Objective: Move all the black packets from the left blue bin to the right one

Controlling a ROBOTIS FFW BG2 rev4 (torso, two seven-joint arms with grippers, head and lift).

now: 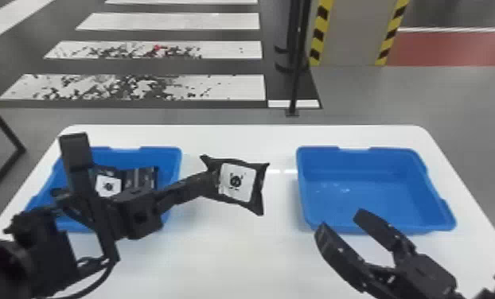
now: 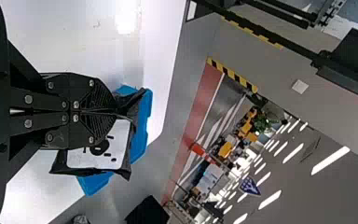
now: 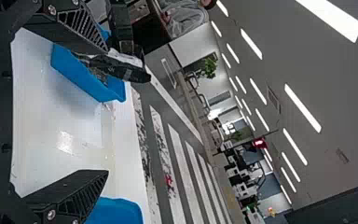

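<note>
Head view: a black packet (image 1: 238, 186) hangs above the white table (image 1: 238, 250) between the blue bins, gripped at one edge by the left gripper (image 1: 215, 181). It looks soft and slightly puffed, with creased sides and pointed corners, and bears a white label (image 1: 236, 181) with a small round black figure. In the left wrist view, the fingers are pressed together on its edge. More black packets (image 1: 108, 186) lie in the left bin (image 1: 161, 151). The right gripper (image 1: 340, 221) is wide open, holding nothing, near the right bin (image 1: 362, 199).
</note>
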